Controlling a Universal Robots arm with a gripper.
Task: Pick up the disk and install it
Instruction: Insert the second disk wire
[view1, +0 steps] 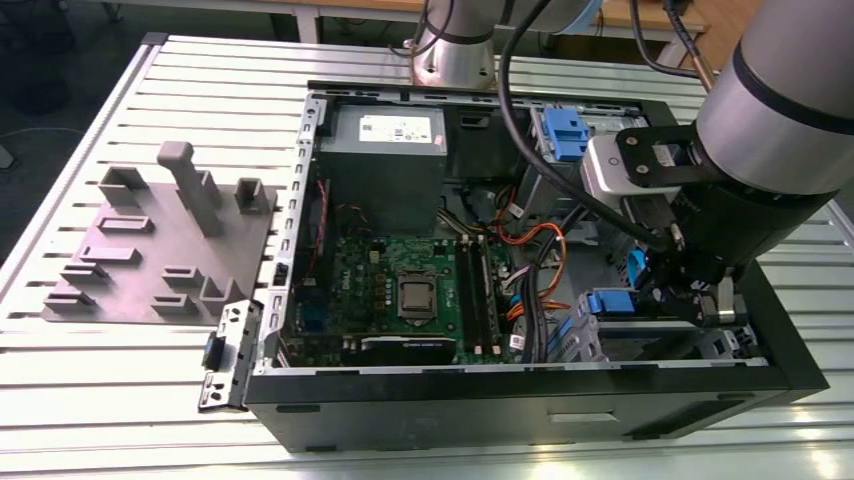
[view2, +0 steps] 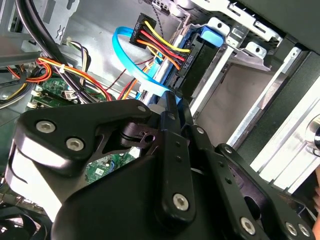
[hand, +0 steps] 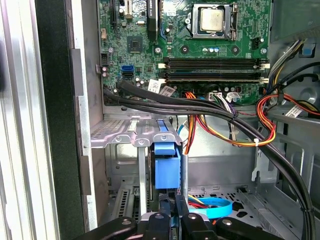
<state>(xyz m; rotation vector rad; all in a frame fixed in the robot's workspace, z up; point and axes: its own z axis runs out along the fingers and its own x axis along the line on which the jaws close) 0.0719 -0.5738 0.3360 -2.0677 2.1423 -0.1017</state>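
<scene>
Robotics lab or workshop, open computer case (view1: 534, 390) on slatted aluminium table (view1: 107, 380), grey fixture plate (view1: 154, 250)

arm (view1: 774, 130) over open computer case (view1: 534, 390) | hand (view1: 667, 295) gripping disk (view1: 611, 302) in bay

There was one open computer case (view1: 534, 395) on one slatted bench (view1: 120, 400), with one green motherboard (view1: 400, 290), one grey power supply box (view1: 384, 150), one grey moulded fixture plate (view1: 147, 250), one disk (hand: 166, 167) and one pincer (hand: 172, 222)
</scene>
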